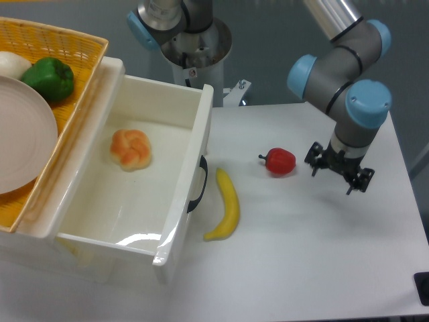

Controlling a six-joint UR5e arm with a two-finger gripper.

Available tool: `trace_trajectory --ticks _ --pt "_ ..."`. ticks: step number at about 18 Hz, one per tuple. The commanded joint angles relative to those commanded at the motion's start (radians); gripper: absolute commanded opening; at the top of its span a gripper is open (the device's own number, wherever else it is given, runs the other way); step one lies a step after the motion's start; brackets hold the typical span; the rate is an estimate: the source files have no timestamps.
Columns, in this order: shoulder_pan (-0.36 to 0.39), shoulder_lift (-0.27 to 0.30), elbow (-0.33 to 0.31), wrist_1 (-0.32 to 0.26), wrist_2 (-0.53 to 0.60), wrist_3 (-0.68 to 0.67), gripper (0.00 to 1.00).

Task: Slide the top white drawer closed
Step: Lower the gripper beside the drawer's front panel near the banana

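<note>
The top white drawer stood pulled well out of its cabinet at the left of the table, its glossy front panel angled toward the middle and its black curved handle facing the open tabletop. Inside, on the drawer's shiny floor, lay a single round orange bread roll, apart from the walls. Above and behind the drawer, on the cabinet's top, sat a yellow wicker basket with a green pepper, a pale plate and something white and rounded at the far left edge.

Just beside the handle, on the white tabletop, a banana lay lengthwise, close to the drawer front but not touching it. Farther right was a red pepper with its dark stem pointing left.

The gripper hung just right of the red pepper, low over the table, well apart from the drawer. Its dark fingers were spread and held nothing. The grey arm with blue joint caps rose from it toward the upper right. A second grey column with a blue cap stood behind the drawer against a dull grey-green wall.
</note>
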Motion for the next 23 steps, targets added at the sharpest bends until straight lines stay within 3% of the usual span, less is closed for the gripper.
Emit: trace_trajectory --ticks 2,5,8,13,17,20,22,23 --pt "0.000 -0.003 0.015 0.000 -0.031 -0.205 0.15" --pt "-0.009 -0.009 0.028 0.000 -0.071 -0.346 0.02" --pt "-0.037 0.005 0.005 -0.002 -0.086 -0.454 0.00" --pt "-0.121 0.034 -0.001 -0.006 -0.220 -0.588 0.00" --pt "-0.179 0.052 -0.050 -0.018 -0.267 -0.597 0.00" --pt "-0.167 0.122 -0.092 -0.161 -0.338 -0.593 0.00" --pt "-0.140 0.149 -0.090 -0.262 -0.359 -0.567 0.00" --pt "-0.135 0.156 -0.084 -0.287 -0.377 -0.550 0.00"
